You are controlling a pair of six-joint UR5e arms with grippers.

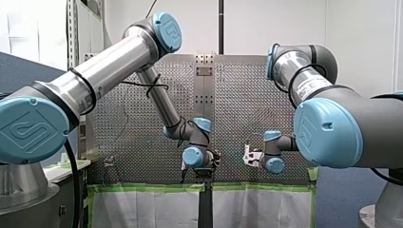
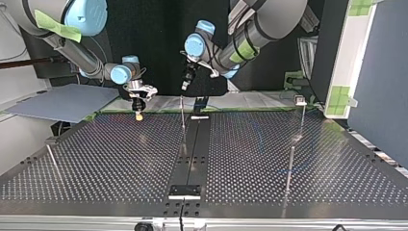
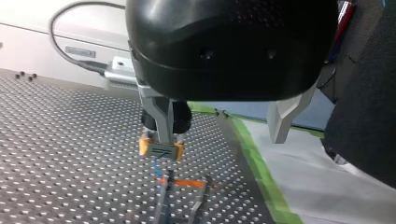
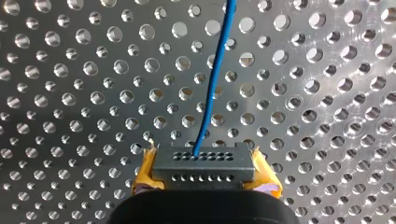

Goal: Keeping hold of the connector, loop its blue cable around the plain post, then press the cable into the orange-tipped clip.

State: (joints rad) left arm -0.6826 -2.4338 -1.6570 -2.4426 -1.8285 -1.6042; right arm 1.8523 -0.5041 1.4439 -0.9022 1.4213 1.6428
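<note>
Perforated table: fills about the lower half of the top view, with a black strip running down its centre.

My left arm: enters from the front view's left edge and folds down to lower centre. My right arm: fills the right side of that view, wrist pointing toward centre.

Left gripper: black body, metal fingers spread wide with nothing between them. In the top view it hangs at upper centre, over the table's far edge.

Right gripper: upper left of centre in the top view, low over the table's far edge. Its yellow pads are pressed against both ends of the connector, pinching it.

Connector: grey block with rows of small holes. The left wrist view shows it ahead of the left gripper's near finger. Contact with the table cannot be judged.

Blue cable: leaves the connector's face and runs straight away from the right gripper across the holes.

Orange-tipped clip: stands just below the connector in the left wrist view. The cable passes by its orange end; touching or not, cannot tell.

Thin post: upright at the strip's far end.
</note>
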